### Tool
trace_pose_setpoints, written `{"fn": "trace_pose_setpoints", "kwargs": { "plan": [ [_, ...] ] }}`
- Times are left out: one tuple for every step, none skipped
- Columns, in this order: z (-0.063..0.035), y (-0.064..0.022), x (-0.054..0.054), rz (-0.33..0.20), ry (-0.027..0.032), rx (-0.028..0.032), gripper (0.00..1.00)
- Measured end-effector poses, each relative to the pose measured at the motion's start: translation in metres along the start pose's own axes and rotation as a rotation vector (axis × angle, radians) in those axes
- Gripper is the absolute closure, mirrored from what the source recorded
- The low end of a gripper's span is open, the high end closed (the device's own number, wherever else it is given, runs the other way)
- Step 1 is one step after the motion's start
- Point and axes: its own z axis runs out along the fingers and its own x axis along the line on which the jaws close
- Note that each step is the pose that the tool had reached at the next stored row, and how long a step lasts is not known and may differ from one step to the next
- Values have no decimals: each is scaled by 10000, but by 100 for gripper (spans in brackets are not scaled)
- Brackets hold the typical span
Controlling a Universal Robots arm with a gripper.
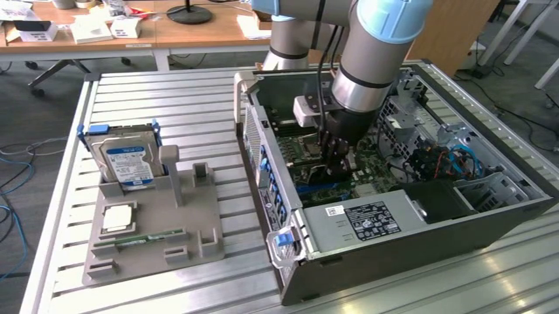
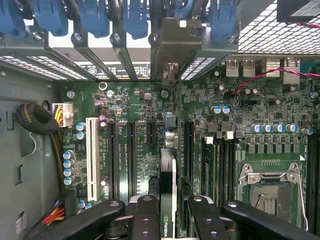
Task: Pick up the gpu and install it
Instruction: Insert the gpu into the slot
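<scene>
Pinching the gpu [image 2: 168,175] between them, the jaws are partly closed: in the wrist view one of the black fingers [image 2: 145,220] presses each face of the card. The card is seen edge-on, a logo showing on its narrow edge. It stands upright over the green motherboard [image 2: 135,150], between two long black expansion slots. Whether its lower edge has entered a slot cannot be told. In line with the card, a silver bracket [image 2: 172,47] sits at the rear slot openings under a row of blue latches [image 2: 135,17]. To one side of the card are a white slot [image 2: 91,157] and a sleeved cable bundle [image 2: 35,120]. To the other are the memory slots and the open processor socket [image 2: 272,192].

In the exterior view the arm [image 1: 376,59] reaches straight down into the open computer case [image 1: 419,261], beside the power supply [image 1: 367,219]. On the slatted tabletop [image 1: 175,104], well apart toward the exterior view's left, a grey fixture [image 1: 157,229] carries an upright hard drive [image 1: 127,163], a processor [image 1: 118,219] and a RAM stick [image 1: 140,241].
</scene>
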Motion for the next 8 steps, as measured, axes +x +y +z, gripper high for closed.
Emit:
{"fn": "trace_pose_setpoints", "kwargs": {
  "plan": [
    [2, 1, 0, 1, 1, 0, 73],
    [3, 1, 0, 1, 2, 0, 73],
    [3, 2, 0, 1, 1, -1, 73],
    [3, 2, 0, -1, 1, 0, 73],
    [3, 2, 0, -1, 1, 0, 73],
    [4, 2, 0, 0, 0, 0, 73],
    [3, 2, 0, 0, 1, 0, 73],
    [4, 2, 0, 1, 0, 0, 73]
  ]
}}
